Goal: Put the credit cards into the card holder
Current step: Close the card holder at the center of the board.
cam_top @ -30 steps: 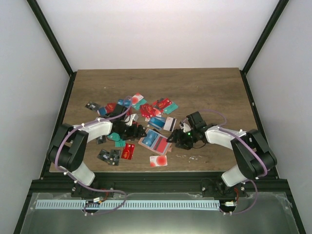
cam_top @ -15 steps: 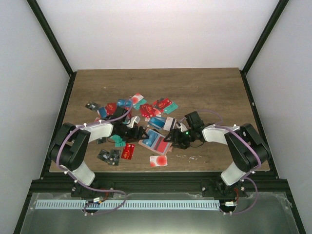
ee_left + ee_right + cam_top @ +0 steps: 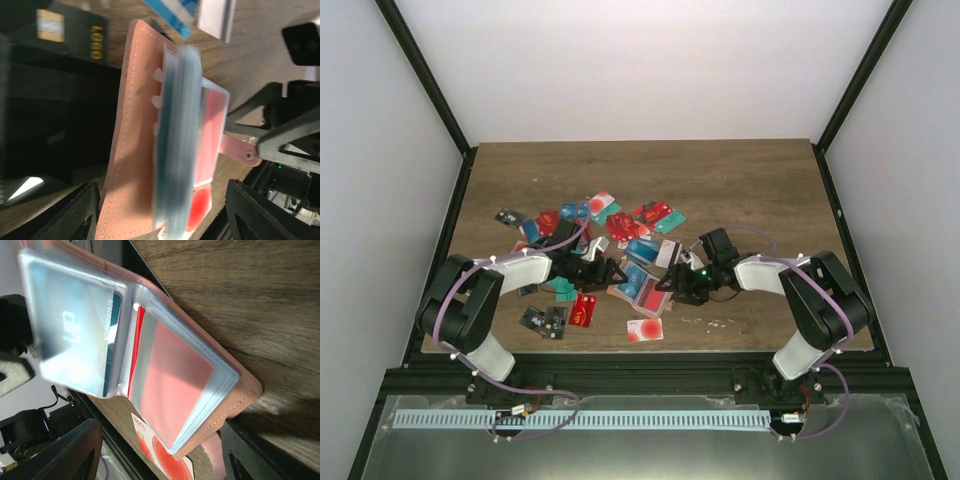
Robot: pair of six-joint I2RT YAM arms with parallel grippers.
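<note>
The tan card holder lies open mid-table between both grippers, its clear sleeves fanned up. In the left wrist view the card holder stands on edge between the wide-apart fingers of my left gripper, which is open. In the right wrist view the card holder shows a blue card in a raised sleeve. My right gripper is open and straddles the holder's near edge. Loose credit cards lie scattered behind the holder, and a white card with a red dot lies in front of it.
Black cards and a red card lie front left. Pale scuff marks show near the front edge on the right. The holder's strap tab points at the right gripper. White walls with black posts enclose the table.
The right gripper has slid a little left, up to the holder. The left gripper's fingers have drawn somewhat closer together around the holder. The loose cards have not moved.
</note>
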